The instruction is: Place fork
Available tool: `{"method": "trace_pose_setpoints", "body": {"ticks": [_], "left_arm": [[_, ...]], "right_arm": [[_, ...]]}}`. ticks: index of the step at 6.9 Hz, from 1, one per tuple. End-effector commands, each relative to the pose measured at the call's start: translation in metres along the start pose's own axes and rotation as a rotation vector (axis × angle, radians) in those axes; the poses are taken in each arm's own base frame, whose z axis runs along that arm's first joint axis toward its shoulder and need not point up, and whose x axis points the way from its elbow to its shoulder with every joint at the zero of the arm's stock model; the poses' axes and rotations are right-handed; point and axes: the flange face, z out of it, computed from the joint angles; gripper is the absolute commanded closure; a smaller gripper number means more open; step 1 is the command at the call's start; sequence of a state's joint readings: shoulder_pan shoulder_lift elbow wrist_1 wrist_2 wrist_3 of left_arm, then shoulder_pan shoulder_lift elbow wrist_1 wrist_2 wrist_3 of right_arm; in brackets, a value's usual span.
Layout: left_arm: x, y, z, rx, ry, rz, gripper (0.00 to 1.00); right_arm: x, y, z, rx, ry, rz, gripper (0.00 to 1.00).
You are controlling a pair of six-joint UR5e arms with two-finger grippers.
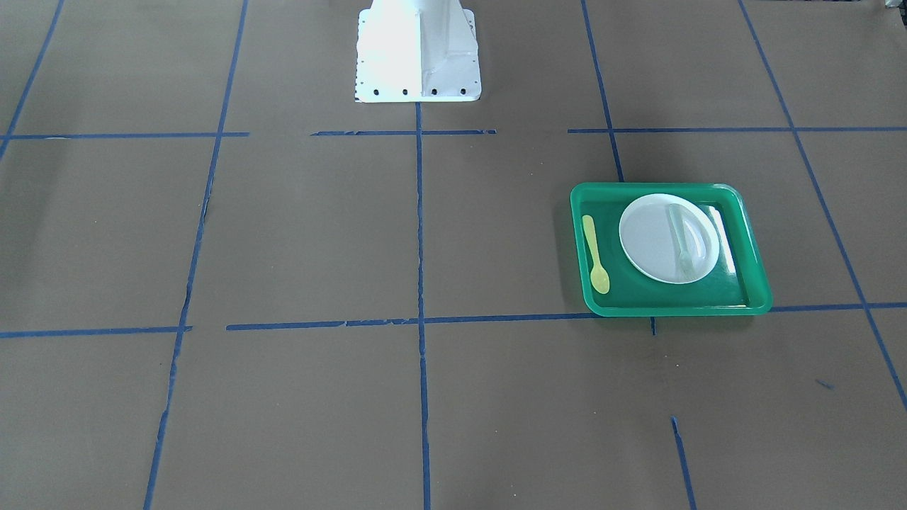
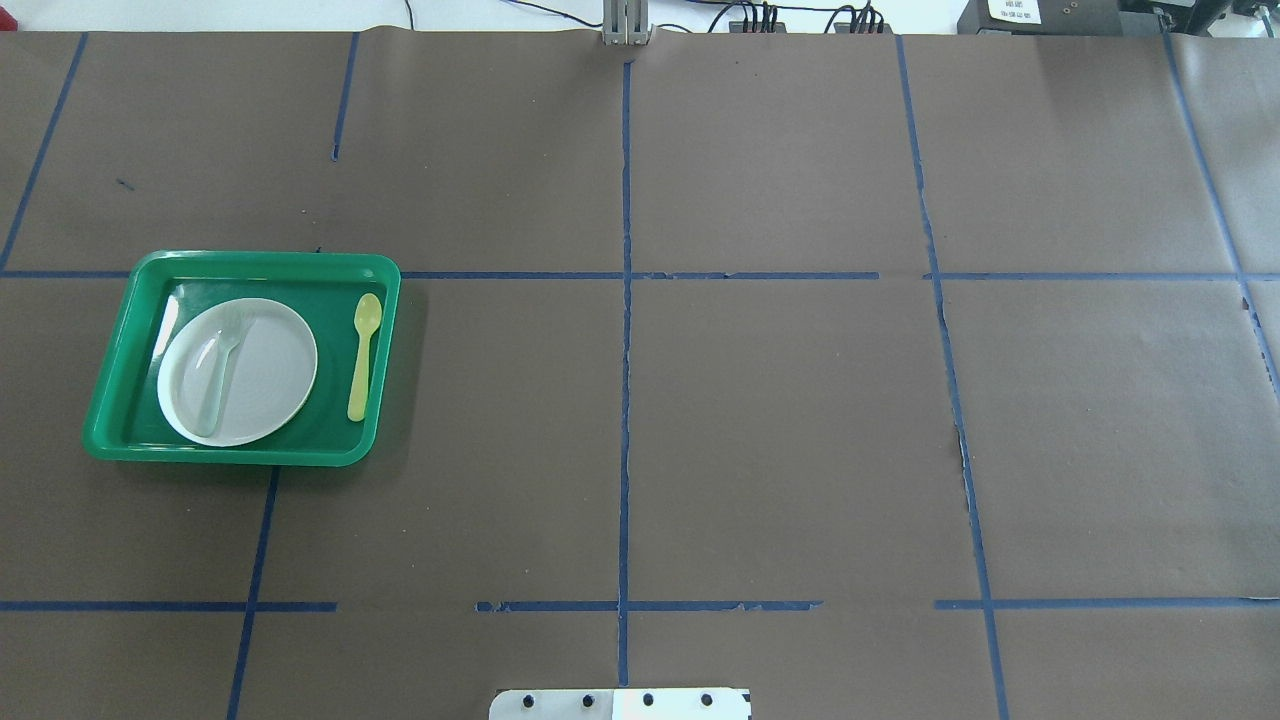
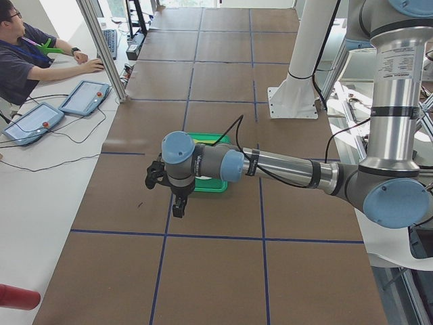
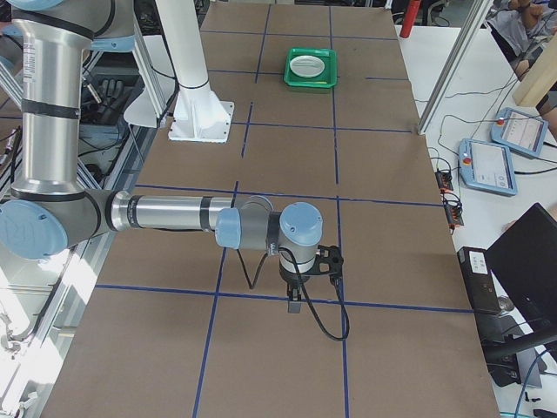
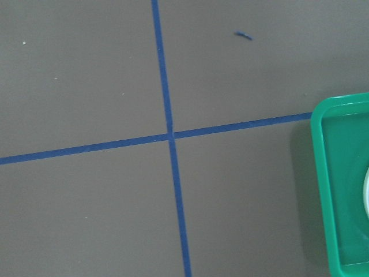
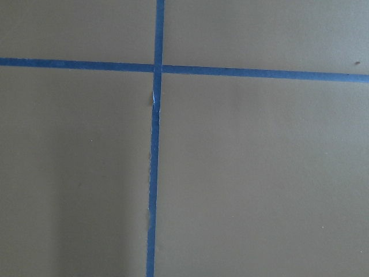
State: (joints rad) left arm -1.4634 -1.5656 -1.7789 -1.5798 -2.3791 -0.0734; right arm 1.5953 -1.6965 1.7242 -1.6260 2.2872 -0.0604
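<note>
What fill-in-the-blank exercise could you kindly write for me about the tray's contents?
The fork lies on the white ____.
The spoon is coloured ____.
Everything sits within a tray coloured ____.
Missing words: plate; yellow; green.

Your left arm (image 3: 284, 168) hangs right across the green tray (image 3: 215, 184) in the left-end view, so the plate (image 2: 275, 365) and the fork (image 2: 218, 375) are hidden there. The left wrist camera cuts the tray off at its right edge. From the right end, the fork's too small to pick out. The left gripper (image 3: 177, 211) and right gripper (image 4: 294, 303) show side-on only, so their jaws can't be judged
</note>
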Motion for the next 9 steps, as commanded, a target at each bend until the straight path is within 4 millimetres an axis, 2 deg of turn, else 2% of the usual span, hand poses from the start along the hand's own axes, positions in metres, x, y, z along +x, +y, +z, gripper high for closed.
{"method": "trace_pose_setpoints", "body": {"ticks": [1, 3, 4, 7, 8, 9], "left_arm": [[0.117, -0.009, 0.037, -0.033, 0.047, -0.040, 0.00], [0.223, -0.015, 0.078, -0.064, 0.013, -0.146, 0.00], [0.260, -0.011, 0.109, -0.082, -0.012, -0.150, 0.00], [0.273, -0.002, 0.183, -0.084, 0.025, -0.175, 0.00], [0.276, 0.002, 0.192, -0.099, 0.022, -0.167, 0.00], [0.271, 0.002, 0.199, -0.100, 0.004, -0.171, 0.00]], "right_arm": [[0.000, 0.000, 0.000, 0.000, 0.000, 0.001, 0.00], [0.000, 0.000, 0.000, 0.000, 0.000, -0.001, 0.00], [0.000, 0.000, 0.000, 0.000, 0.000, -0.001, 0.00], [0.000, 0.000, 0.000, 0.000, 0.000, 0.001, 0.00], [0.000, 0.000, 0.000, 0.000, 0.000, -0.001, 0.00], [0.000, 0.000, 0.000, 0.000, 0.000, -0.001, 0.00]]}}
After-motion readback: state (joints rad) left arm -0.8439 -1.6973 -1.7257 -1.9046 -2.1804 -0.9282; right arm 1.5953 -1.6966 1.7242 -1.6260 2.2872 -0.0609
